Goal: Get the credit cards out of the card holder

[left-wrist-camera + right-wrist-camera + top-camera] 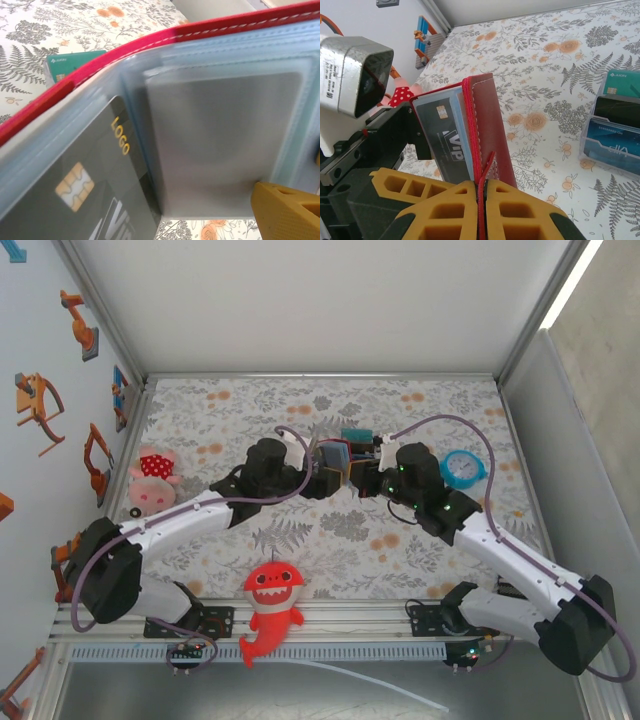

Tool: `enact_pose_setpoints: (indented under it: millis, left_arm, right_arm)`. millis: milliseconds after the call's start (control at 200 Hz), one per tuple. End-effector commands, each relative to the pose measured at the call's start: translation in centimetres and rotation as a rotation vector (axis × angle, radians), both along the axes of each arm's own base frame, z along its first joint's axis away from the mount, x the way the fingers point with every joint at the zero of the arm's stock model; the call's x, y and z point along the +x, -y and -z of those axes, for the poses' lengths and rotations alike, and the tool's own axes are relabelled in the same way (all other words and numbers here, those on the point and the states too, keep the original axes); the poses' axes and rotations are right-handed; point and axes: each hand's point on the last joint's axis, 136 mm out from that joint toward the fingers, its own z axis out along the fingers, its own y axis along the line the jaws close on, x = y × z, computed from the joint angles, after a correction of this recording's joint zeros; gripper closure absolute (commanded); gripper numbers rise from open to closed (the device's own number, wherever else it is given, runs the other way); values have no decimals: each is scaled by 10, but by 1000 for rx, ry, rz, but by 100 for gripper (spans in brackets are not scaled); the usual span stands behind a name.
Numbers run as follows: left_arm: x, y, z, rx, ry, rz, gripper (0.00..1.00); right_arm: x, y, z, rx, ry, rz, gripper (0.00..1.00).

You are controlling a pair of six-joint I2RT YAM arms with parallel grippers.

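Card holder was held upright over the middle of the flowered table, between the two grippers. Its red cover was turned toward the right arm and its clear bluish sleeves toward the left arm. Its strap tab was pinched by the right gripper, whose yellow fingers were pressed together on it at the lower edge of the card holder. A dark credit card, marked with a gold chip and the letters VIP, was seen tucked in one sleeve. The sleeve beside it was seen blank and grey in the left wrist view. The left gripper was positioned close against the open inner side. Its jaws were set wide: one yellow finger was seen at the lower right of its own view, just beside the corner of a sleeve. Whether the sleeve was touched by it could not be told. A clear rack of teal, black and blue cards was stood on the table just beyond the card holder, on its far side and apart from it.
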Motion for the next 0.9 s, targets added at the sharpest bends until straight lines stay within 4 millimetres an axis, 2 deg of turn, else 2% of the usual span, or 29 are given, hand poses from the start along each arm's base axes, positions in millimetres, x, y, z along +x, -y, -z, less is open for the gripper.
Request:
enact_pose_setpoints:
  millis: [0, 85, 205, 275, 446, 586, 716, 751, 846, 891]
  left_arm:
    - [-2, -7, -3, -10, 0, -16, 9]
    - [-6, -5, -9, -43, 4, 6, 8]
    - [-10, -1, -19, -84, 18, 41, 0]
    - [-13, 2, -25, -105, 26, 65, 3]
    - [-15, 8, -29, -123, 25, 102, 1]
    - [-12, 2, -28, -117, 19, 86, 18]
    - [-10, -7, -30, -118, 21, 69, 28]
    - [-9, -9, -30, -116, 20, 67, 35]
    - [-10, -9, -30, -122, 15, 71, 63]
    - [-11, -8, -30, -129, 11, 77, 71]
  right_arm:
    - [-3, -3, -24, 48, 49, -10, 100]
    - [-2, -4, -24, 49, 49, -11, 100]
    - [-1, -7, -24, 53, 48, -17, 100]
    - [-1, -9, -25, 56, 47, -24, 100]
    - [-1, -12, -26, 67, 46, -40, 100]
    - [-3, -5, -28, 52, 56, -21, 100]
    - [-5, 2, -28, 29, 64, -3, 100]
    - [-6, 3, -29, 28, 65, 0, 100]
    - [-6, 2, -30, 36, 67, -6, 100]
    - [-6, 0, -31, 46, 68, -13, 100]
